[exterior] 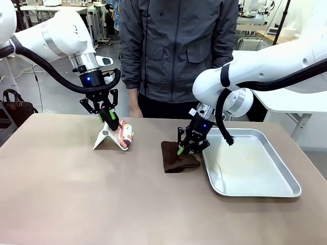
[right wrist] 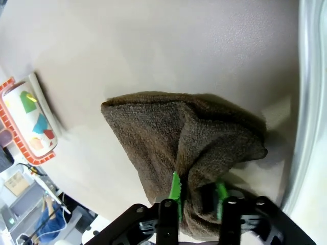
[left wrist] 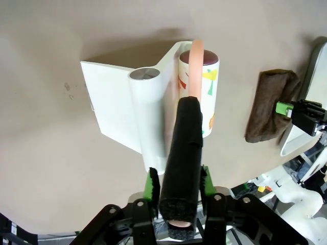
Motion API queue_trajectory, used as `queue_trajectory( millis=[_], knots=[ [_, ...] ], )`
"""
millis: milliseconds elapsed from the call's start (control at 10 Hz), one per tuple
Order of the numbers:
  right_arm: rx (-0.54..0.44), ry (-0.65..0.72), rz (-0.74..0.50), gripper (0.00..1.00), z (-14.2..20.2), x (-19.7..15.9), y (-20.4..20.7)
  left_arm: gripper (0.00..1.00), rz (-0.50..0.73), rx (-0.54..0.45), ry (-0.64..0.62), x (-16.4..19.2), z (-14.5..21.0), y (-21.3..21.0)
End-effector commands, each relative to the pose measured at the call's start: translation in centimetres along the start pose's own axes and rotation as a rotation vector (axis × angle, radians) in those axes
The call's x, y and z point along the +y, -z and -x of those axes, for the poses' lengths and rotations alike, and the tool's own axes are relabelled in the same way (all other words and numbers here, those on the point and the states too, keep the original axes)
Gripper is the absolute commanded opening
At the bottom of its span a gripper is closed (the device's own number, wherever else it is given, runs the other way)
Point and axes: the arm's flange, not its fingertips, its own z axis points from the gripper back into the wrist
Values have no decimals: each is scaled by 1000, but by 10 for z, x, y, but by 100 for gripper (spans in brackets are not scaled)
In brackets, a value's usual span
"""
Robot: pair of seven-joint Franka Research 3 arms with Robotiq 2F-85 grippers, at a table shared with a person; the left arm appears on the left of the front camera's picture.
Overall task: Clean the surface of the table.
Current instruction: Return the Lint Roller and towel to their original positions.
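Our left gripper (left wrist: 177,190) is clamped on the black handle of a lint roller (left wrist: 200,94) at centre frame; our right gripper (right wrist: 198,200) pinches a fold of the brown cloth (right wrist: 168,138) low in its view. We judge the cloth could slip free if the pinch is shallow, and the roller may catch its white stand (left wrist: 120,109). The table (exterior: 76,199) fills the front view's lower half, matte taupe and smooth

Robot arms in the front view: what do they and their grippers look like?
Both arms are glossy white with rounded joints and black cables along them. The left gripper and right gripper are black with green-padded fingers; a blue light glows above each.
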Motion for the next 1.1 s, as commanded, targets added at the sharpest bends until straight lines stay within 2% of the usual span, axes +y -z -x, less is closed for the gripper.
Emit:
queue_trajectory(
  millis=[0,100,200,300,1000],
  knots=[
    [18,6,-15,100,-5,-1,6,100,-25,-10,-22,0,-3,-5],
    [21,1,-15,100,-5,-1,7,100,-18,-15,-21,2,-1,-7],
    [23,-5,-19,91,-5,-1,7,100,-4,-23,-15,6,1,-10],
    [27,-11,-22,100,-5,0,7,100,12,-28,-3,9,6,-12],
    [37,-67,-50,100,1,5,2,100,96,-87,95,30,47,-25]
  ],
)
